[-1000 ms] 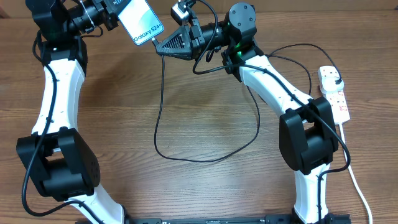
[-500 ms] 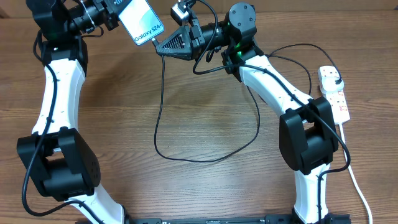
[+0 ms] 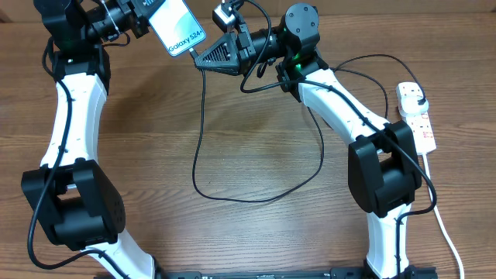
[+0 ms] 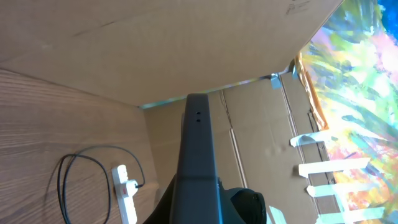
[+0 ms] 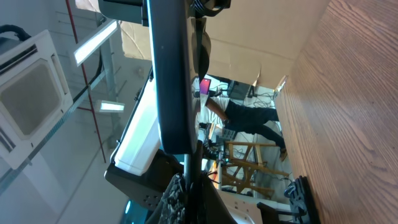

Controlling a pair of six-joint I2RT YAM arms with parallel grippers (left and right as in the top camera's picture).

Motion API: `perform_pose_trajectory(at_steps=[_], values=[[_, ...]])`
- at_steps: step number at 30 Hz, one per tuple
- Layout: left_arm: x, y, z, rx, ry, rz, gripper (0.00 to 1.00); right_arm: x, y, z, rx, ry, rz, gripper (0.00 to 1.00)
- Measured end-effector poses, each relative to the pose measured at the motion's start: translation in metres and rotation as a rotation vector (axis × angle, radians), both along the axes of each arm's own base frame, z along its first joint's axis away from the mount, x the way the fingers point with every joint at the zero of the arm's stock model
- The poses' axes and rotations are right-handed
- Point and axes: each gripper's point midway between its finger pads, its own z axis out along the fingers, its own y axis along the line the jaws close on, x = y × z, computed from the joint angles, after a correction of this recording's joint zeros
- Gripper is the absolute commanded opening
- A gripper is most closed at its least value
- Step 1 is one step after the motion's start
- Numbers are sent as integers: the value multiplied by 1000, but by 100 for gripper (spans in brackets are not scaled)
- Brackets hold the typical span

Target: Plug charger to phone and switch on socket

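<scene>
step: mating connector | phone (image 3: 177, 29) was gripped aloft by left fingers (image 3: 142, 17) | right fingers (image 3: 215, 54) pinched charger (image 3: 198, 147) tip beside phone's lower edge | needed: square tip to port, push straight, gently | socket (image 3: 419, 116) lay at bench (image 3: 256, 132) right

Left arm (image 3: 74, 101), white-shelled with black joints, is extended forward with its wrist turned inward at the far end. Left gripper (image 3: 147, 12): fingers clamped on the slim blue-screened smartphone (image 3: 177, 27), held raised. Right arm (image 3: 341, 108), same build, is bent at the elbow, forearm reaching left. Right gripper (image 3: 203, 60): black ribbed fingers pinched together on the thin black cable (image 3: 200, 124) — tip just beside the smartphone's lower end.
</scene>
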Motion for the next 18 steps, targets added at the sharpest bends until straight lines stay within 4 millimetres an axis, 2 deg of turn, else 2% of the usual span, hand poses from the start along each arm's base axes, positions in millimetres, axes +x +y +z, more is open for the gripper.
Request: perform_pose_trajectory(at_steps=[18], values=[[1, 1, 0, -1, 0, 6, 4, 2, 0, 1, 3, 5, -10, 4]])
